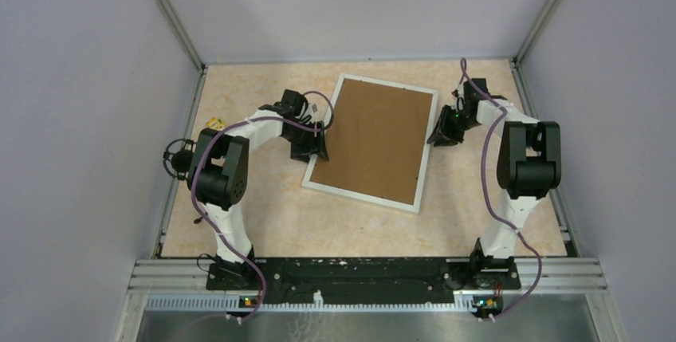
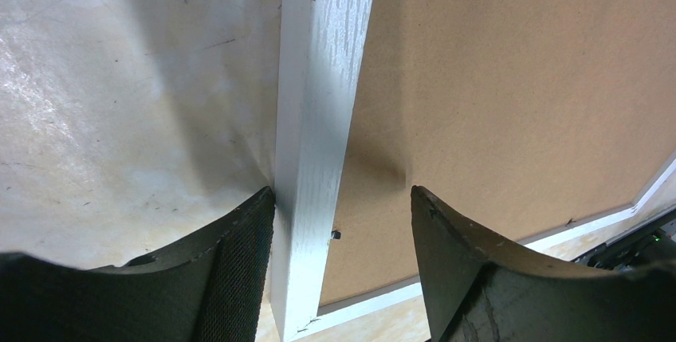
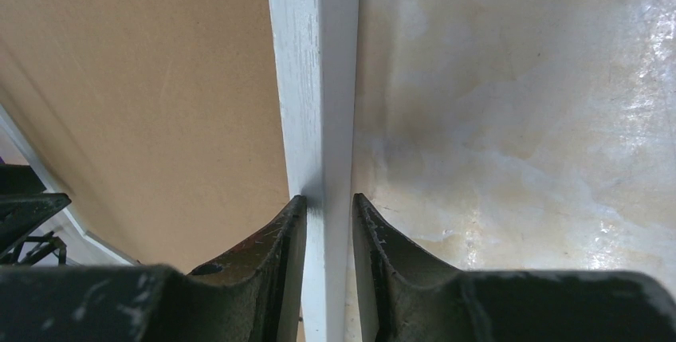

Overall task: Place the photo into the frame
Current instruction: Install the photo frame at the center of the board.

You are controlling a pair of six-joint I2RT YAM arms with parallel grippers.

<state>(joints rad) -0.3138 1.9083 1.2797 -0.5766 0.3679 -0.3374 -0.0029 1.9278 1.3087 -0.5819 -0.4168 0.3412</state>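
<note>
The frame [image 1: 360, 197] lies face down at the middle of the table [image 1: 319, 230], brown backing board [image 1: 375, 139] uppermost; the photo is out of sight. Stiff, light and probably fragile, it is best taken by its thin white side bars. The right gripper [image 3: 328, 198] pinches one bar; the left gripper [image 2: 341, 194] straddles the other, jaws wide, holding nothing. No legible writing.

Robotics lab cell: plain panel walls [image 1: 80, 119] are enclosing the table [image 1: 335, 230] at 9, 12 and 3 o'clock; an aluminium rail [image 1: 167, 276] is spanning 6 o'clock.
</note>
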